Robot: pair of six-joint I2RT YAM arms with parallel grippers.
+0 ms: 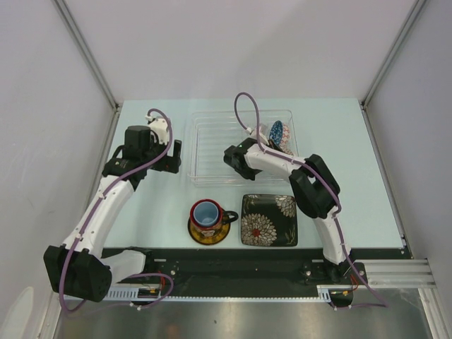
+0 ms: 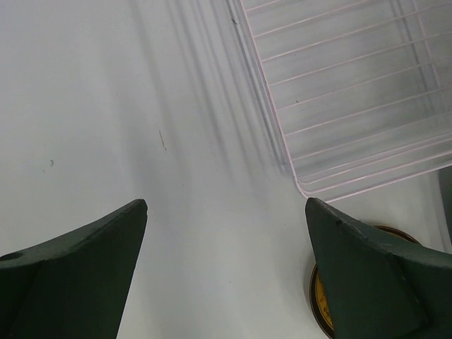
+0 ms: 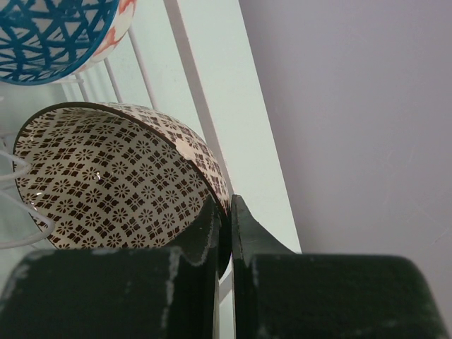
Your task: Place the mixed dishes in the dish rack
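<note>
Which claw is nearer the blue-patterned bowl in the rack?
Right. The right claw sits just beside the blue-patterned bowl, pinching a brown-patterned bowl; the left claw hovers outside the rack.

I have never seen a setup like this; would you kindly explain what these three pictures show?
Two robot arms stand at a table's near edge. The overhead picture shows both; the other two come from cameras on the wrists. A clear rack lies on the table, with a mug on a saucer and a square plate near it. The left pincer is open and empty beside the rack. The right pincer pinches the rim of a brown bowl inside the rack, next to a blue bowl.
</note>
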